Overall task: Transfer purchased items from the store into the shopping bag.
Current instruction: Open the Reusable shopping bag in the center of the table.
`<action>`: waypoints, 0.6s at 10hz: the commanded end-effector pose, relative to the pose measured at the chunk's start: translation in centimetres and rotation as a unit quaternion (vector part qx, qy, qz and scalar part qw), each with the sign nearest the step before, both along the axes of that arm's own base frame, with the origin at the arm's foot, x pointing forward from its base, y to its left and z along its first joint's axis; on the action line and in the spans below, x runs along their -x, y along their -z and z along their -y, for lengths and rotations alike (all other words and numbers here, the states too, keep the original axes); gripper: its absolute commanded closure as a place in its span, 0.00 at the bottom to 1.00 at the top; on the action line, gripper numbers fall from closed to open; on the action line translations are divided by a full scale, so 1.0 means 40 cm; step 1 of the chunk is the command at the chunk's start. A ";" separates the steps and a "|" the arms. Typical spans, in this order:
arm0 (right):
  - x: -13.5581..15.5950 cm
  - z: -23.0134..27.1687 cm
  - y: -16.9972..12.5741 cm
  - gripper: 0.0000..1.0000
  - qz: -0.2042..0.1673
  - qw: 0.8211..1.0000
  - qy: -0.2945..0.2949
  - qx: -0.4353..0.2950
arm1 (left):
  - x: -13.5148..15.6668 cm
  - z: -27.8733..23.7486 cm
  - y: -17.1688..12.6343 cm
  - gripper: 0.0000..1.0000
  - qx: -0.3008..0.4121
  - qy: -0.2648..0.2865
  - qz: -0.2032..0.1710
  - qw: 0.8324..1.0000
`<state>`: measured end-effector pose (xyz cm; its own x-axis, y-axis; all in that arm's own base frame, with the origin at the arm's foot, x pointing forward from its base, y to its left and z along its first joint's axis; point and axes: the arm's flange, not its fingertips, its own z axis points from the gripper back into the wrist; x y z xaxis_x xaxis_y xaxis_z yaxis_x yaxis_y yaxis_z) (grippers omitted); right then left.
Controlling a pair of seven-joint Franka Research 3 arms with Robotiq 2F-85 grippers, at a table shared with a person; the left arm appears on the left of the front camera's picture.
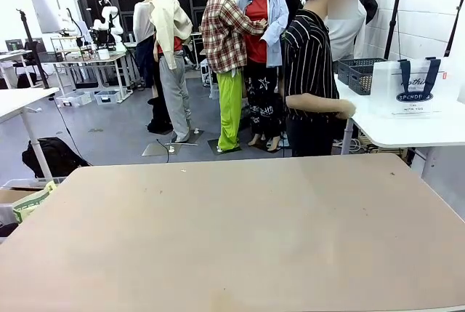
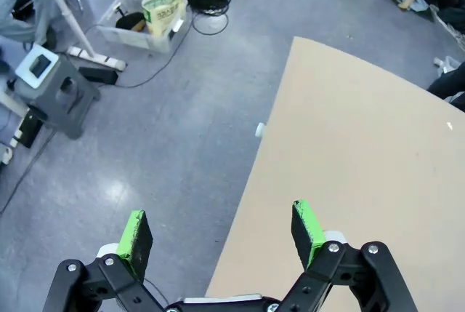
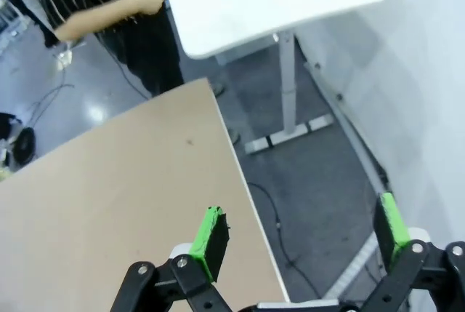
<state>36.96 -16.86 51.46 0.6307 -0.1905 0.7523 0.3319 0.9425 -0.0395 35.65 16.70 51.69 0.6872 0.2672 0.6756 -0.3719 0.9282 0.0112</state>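
The store [image 1: 358,72], a dark grey lattice basket, stands at the far left corner of the white counter [image 1: 407,134], with the shopping bag [image 1: 411,86] upright just to its right, near the middle of that counter. The basket looks stiff and light, best taken by its rim. Whether the purchased items lie inside it is too small to tell. As small goods, they would likely be light and hard, and each would need a pinch across its narrow side.

The bag is thin, soft film that would probably crumple and slide under a push. Its navy handles seem the only firm hold, and its mouth would need holding open. A person stands at the white counter's left edge with one hand [image 1: 344,109] held in the air beside it, short of the basket.

The left gripper [image 2: 221,233] hangs above the left edge of the beige counter [image 1: 232,232], pointing down. Its fingers [image 2: 136,236] are spread wide with nothing between them, one over the floor and one over the top.

The right gripper [image 3: 300,228] hangs likewise at the beige counter's right edge, spread wide and holding nothing. It is well apart from the bag and basket.
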 end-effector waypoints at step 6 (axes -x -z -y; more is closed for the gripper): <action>0.021 0.002 -0.035 0.00 0.012 1.000 0.003 0.012 | 0.002 0.000 -0.001 0.00 -0.013 0.005 -0.006 1.000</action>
